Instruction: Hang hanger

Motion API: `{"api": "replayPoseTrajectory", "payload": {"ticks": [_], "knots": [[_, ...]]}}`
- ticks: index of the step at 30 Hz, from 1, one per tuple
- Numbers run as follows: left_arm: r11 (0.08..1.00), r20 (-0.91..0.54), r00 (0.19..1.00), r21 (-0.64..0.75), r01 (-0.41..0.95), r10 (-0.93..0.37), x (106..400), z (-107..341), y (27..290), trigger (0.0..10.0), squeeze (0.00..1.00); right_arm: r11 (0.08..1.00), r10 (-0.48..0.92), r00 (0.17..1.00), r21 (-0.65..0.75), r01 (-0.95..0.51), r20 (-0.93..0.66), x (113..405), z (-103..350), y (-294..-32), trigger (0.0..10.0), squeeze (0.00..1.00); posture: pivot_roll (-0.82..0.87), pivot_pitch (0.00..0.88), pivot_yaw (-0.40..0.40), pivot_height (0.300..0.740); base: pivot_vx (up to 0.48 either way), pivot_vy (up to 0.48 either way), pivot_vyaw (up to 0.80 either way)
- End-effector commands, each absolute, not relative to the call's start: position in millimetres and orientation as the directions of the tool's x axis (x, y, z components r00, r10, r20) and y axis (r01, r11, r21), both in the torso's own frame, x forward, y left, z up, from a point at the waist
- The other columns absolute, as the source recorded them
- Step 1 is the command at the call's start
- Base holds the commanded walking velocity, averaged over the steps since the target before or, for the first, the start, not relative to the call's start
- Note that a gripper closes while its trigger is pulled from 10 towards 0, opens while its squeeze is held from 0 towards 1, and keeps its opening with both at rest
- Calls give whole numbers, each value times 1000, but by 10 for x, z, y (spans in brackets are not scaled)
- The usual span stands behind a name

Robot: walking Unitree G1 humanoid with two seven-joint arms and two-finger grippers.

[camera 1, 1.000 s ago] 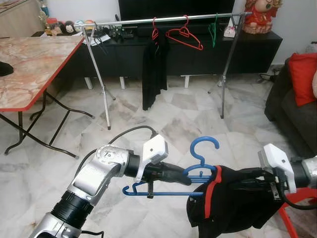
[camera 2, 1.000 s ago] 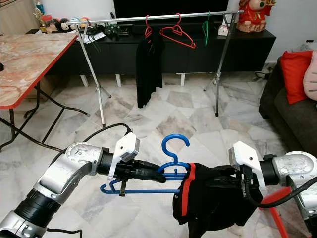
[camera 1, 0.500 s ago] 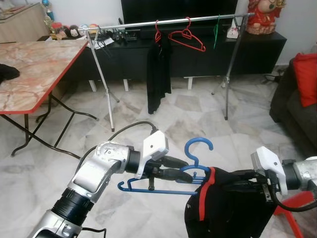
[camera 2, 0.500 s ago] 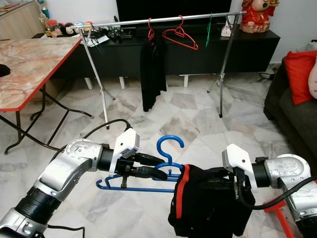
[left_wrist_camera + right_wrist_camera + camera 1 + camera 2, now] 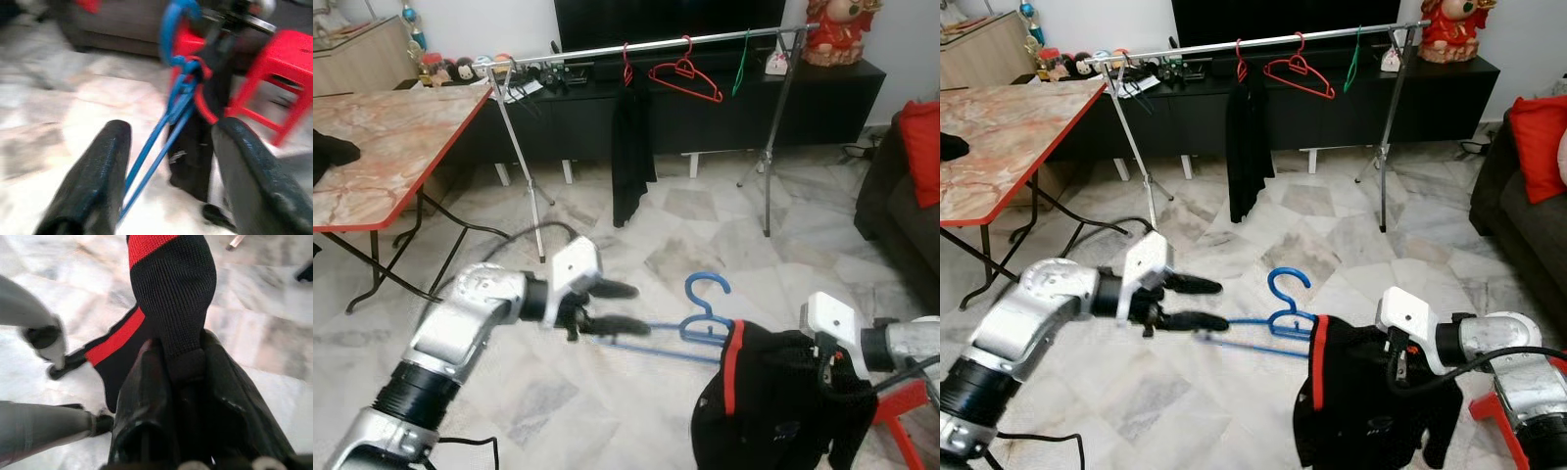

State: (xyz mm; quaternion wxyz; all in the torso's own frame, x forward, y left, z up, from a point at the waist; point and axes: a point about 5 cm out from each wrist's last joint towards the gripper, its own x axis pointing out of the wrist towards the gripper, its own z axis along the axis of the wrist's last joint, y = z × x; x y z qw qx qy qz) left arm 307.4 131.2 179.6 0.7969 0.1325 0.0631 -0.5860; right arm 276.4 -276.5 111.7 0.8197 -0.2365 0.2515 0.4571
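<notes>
The left hand (image 5: 1203, 304), fingers spread, hovers by the blue hanger (image 5: 1268, 323) carrying a black garment (image 5: 1361, 401).

Marble-tiled floor (image 5: 607, 392), clothes rack (image 5: 646, 44) legs, folding table (image 5: 382, 147) legs, red stool (image 5: 906, 421)

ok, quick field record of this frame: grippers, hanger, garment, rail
left gripper: open, fingers either side of the hanger's bar, not clamping it
right gripper: shut on black garment
blue hanger: one end inside the garment, hook up, bar reaching toward left gripper
black garment: red-trimmed, draped below right gripper
clothes rail: ahead across the floor, holding red hangers and a dark garment
</notes>
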Motion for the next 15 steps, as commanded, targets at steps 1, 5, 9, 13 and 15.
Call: {"api": "replayPoseTrajectory", "payload": {"ticks": [1,5,9,13,15], "knots": [[393,-238,428,182,901,-872,3189,1862,1443,10000,1000,498,597,525,-233,-835,-606,2883,1208,-2755,0,0,-142,0,80,740,0,0,0],[551,-192,586,206,808,-787,3306,1844,1576,10000,1000,573,528,633,-314,-758,-566,3020,1262,-2782,0,0,-143,0,81,740,0,0,0],[705,-132,726,175,687,-675,3356,1714,1558,10000,1000,682,482,753,-347,-644,-449,3240,1440,-2741,0,0,-135,0,78,740,0,0,0],[722,-92,732,120,681,-675,3284,1661,1369,10000,0,728,471,801,-350,-590,-370,3332,1556,-2699,0,0,-132,0,78,740,0,0,0],[691,-64,695,76,719,-716,3194,1674,1123,10000,0,749,509,814,-322,-578,-279,3396,1723,-2616,0,0,-127,0,80,740,0,0,0]]}}
